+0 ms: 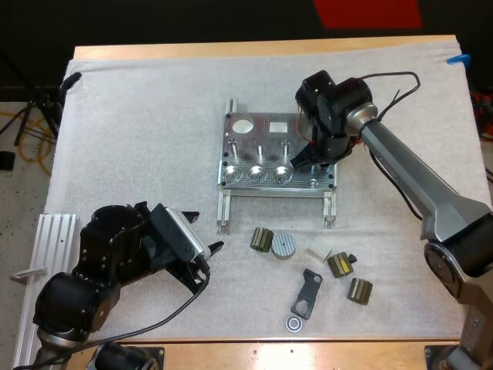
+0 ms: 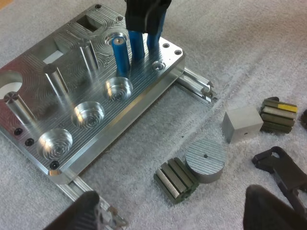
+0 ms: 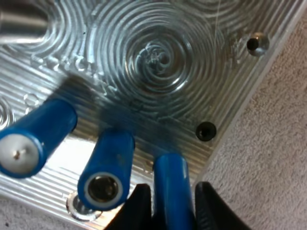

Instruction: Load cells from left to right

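- The right gripper (image 3: pixel 170 213) is clamped on a bright blue cylinder (image 3: pixel 171 177), one black finger pressing it from each side.
- The held cylinder is smooth and glossy and stands on the right end of the metal fixture (image 1: pixel 262 146). Its top end is hidden between the jaws.
- Just beside these jaws, two more blue cylinders (image 3: pixel 108 167) stand in a row with the held one. The nearer has a dark hollow end with a pale rim. The farther has a flat white cap with a small dot at its centre.
- Beyond the jaws, the fixture's face is bare milled aluminium with ringed tool marks. Three round pockets (image 2: pixel 87 114) run along its front edge.
- The left gripper (image 1: pixel 202 231) hangs released over the white mat (image 1: pixel 139 139), its fingers standing apart, well clear of the fixture.
- Ahead of the left jaws, a ribbed olive block (image 2: pixel 176 179) lies touching a grey disc (image 2: pixel 205 159).
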You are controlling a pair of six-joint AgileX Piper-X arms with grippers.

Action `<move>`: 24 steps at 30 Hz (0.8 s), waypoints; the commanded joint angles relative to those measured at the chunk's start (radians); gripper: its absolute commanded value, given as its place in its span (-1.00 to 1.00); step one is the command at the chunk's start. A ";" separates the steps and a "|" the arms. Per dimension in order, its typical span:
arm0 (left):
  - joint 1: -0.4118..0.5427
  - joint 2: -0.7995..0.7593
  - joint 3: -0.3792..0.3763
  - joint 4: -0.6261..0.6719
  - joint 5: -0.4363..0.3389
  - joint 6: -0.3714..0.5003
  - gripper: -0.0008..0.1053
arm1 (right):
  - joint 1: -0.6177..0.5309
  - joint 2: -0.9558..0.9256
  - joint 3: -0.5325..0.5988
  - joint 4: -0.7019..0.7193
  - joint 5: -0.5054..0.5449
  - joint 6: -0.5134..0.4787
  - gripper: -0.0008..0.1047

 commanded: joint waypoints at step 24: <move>-0.001 -0.002 -0.008 -0.004 0.011 0.007 0.17 | 0.004 0.023 -0.001 -0.022 0.067 0.146 -0.99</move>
